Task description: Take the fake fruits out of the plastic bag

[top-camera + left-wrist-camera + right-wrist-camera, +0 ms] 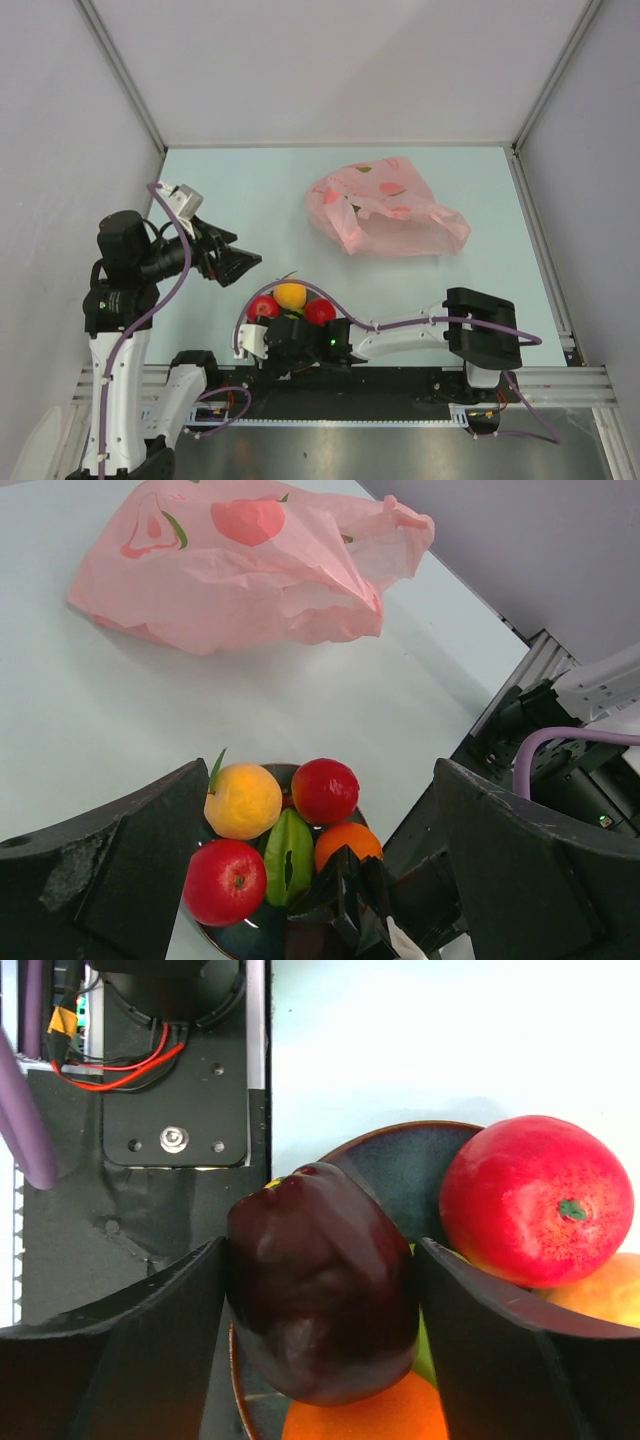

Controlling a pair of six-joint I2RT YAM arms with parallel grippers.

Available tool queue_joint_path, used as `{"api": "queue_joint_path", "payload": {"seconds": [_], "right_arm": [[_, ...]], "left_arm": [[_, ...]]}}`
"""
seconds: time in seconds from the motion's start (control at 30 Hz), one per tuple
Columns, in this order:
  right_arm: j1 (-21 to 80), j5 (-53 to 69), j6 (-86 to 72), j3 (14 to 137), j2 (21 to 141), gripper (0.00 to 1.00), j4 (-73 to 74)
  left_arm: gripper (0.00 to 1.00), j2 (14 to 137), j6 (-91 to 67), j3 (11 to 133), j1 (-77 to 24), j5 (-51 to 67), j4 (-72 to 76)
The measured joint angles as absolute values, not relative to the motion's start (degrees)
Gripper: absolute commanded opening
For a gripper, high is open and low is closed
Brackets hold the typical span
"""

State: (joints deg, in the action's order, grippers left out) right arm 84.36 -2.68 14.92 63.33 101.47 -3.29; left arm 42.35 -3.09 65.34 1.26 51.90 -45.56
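Right fingers (120, 1350) gripped a dark maroon fruit (320, 1290) over the plate (400, 1155), left fingers (100, 880) spread wide, pink bag (385, 210) on the bench (240, 190)

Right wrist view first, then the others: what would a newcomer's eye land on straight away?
A glossy dark maroon fruit fills the right wrist view, wedged between the right gripper's fingers over the rim of a dark plate. That plate, at the table's near edge, holds bright red, yellow, green and orange fruits. Farther back lies the crumpled pink plastic bag; the left gripper hangs open left of the plate.
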Motion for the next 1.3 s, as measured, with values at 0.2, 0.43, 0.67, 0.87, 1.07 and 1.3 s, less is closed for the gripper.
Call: {"api": "queue_joint_path", "payload": {"seconds": [0.2, 0.43, 0.67, 0.87, 1.07, 1.3], "right_arm": [[84.14, -4.14, 13.52, 63.35, 101.45, 1.00, -3.18], [84.12, -4.62, 12.43, 65.36, 98.91, 1.00, 2.92], [82.48, -4.27, 10.87, 71.48, 92.40, 1.00, 10.17], [78.83, -4.62, 12.58, 75.40, 85.27, 0.97, 16.47], [63.51, -3.16, 13.15, 75.46, 77.32, 0.74, 23.83], [43.38, 1.37, 10.59, 75.37, 70.91, 0.36, 29.67]], "left_arm": [[1.00, 42.52, -3.09, 65.34, 1.32, 51.92, -45.52], [1.00, 43.40, -3.09, 65.36, 1.39, 51.90, -45.54], [1.00, 44.75, -3.03, 65.58, 1.48, 51.86, -46.02], [1.00, 47.05, -3.05, 65.69, 1.48, 52.60, -46.46], [1.00, 54.00, -3.62, 68.07, 0.71, 55.27, -46.63], [1.00, 64.49, -4.19, 73.97, -10.33, 59.07, -45.71]]}}
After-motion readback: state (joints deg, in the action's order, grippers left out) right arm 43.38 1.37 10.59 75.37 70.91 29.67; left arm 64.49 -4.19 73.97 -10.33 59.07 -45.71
